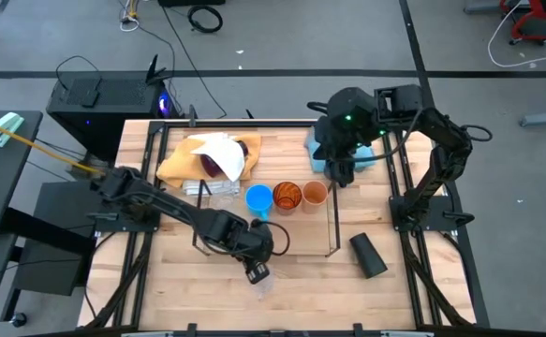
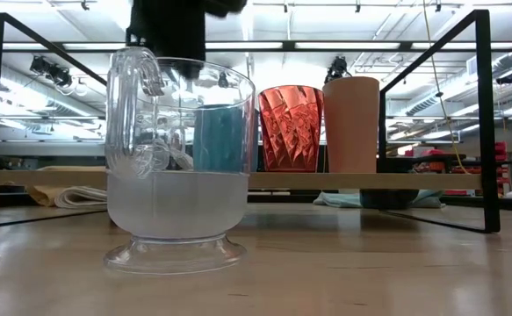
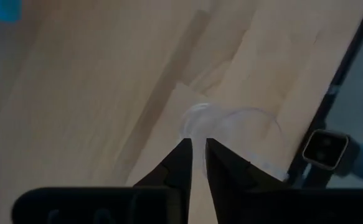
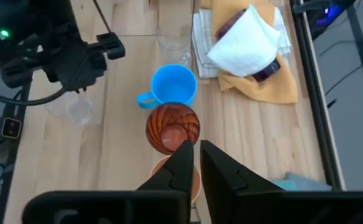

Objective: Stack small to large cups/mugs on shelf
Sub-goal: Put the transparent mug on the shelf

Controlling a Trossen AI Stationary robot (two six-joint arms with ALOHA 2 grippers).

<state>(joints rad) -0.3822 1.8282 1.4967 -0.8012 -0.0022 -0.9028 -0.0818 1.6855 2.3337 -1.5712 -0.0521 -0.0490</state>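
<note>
near the table's front edge, left gripper (image 1: 258,272) right over a clear cup (image 1: 262,278), fingers a narrow slit apart, pinching nothing visible; could tip that footed cup if lowered off-centre. above the shelf (image 1: 331,225), right gripper (image 1: 341,175) nearly pressed together over blue mug (image 1: 258,198), amber tumbler (image 1: 287,196) and orange cup (image 1: 314,194); could knock them. pale wood table (image 1: 422,281), grey floor, cables, ceiling strip lights beyond.

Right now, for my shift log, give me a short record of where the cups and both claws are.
on shelf: light-blue mug, amber tumbler, small orange cup, upright in a row
clear mug: upright, near table edge
black cup: on its side, outside shelf
left claw: above clear mug
right claw: above small orange cup
</note>
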